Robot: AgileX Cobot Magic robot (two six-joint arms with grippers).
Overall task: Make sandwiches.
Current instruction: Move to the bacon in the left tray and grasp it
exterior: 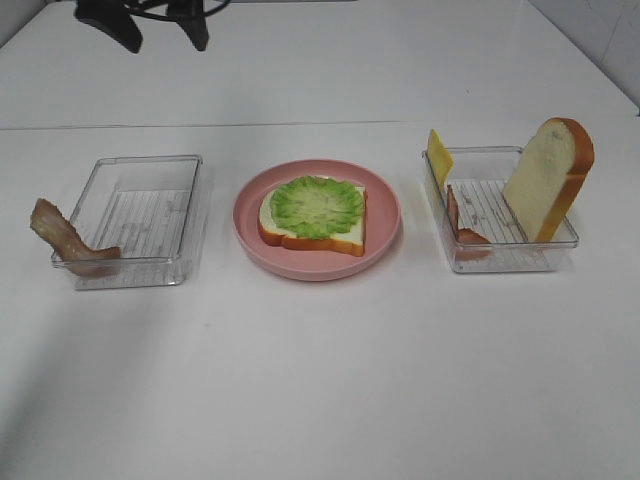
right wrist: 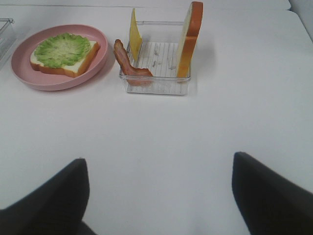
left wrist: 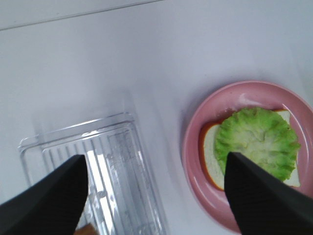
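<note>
Sandwich base: one bread slice [exterior: 300, 238] with orange-brown crust lies flat on the round pink plate [exterior: 385, 215] at mid-table [exterior: 320, 380]. A green ruffled lettuce leaf [exterior: 318, 205] is spread over its top face.

Left clear tray [exterior: 150, 165]: you have one bacon strip [exterior: 62, 235] draped over its near outer corner, with one end poking out past the wall.

Right clear tray [exterior: 520, 262]: the yellow cheese slice [exterior: 438, 155] stands on edge at the far corner nearest the plate. A second bacon strip [exterior: 464, 225] leans along that same wall. The second bread slice [exterior: 548, 180] stands upright, tilted against the outer wall.

Left gripper [left wrist: 156, 161]: jaws spread wide with nothing between them. One finger hangs over the left tray, the other over the plate's edge.

Right gripper [right wrist: 159, 161]: jaws spread wide with nothing held. It sits over bare table on the near side of the right tray, well apart from it. You can see only the left gripper in the high view.
</note>
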